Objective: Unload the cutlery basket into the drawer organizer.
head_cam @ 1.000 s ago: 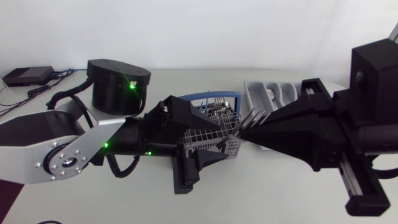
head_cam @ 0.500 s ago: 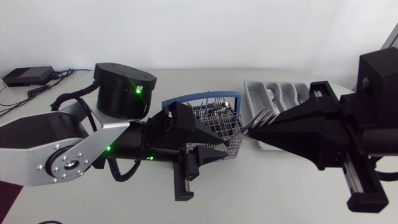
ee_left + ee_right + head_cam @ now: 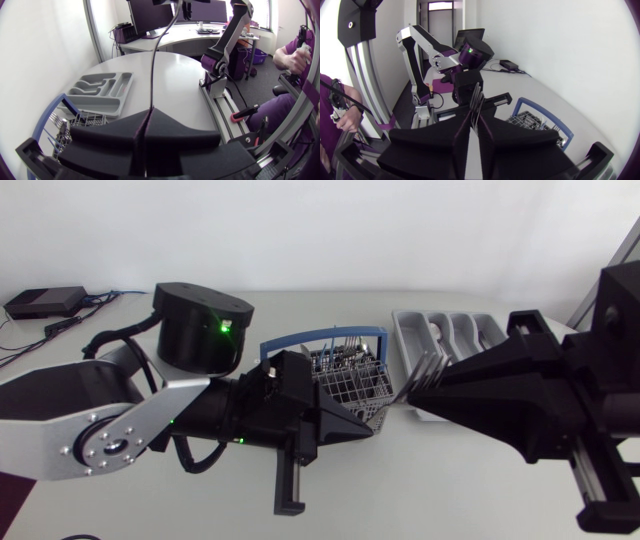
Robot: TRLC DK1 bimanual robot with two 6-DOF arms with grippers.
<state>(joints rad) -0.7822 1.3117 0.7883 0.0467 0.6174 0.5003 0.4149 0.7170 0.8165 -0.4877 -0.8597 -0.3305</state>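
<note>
The wire cutlery basket with a blue handle stands mid-table, several pieces upright in it; the left wrist view shows the basket beside and below my left gripper. The grey drawer organizer lies just right of it and shows as the organizer ahead of that gripper. My left gripper hovers at the basket's front side. In its own view the left gripper is shut on nothing; the thin dark line that rises above it is a cable. My right gripper is shut on forks between basket and organizer. In the right wrist view the forks stick out of the right gripper.
My left arm's black joint hangs to the left of the basket. A small black box with cables lies at the table's back left corner. Bare tabletop lies in front of both grippers.
My left gripper has gone from open to shut at the basket's front. My right gripper has drawn back to the right with the forks, away from the basket.
</note>
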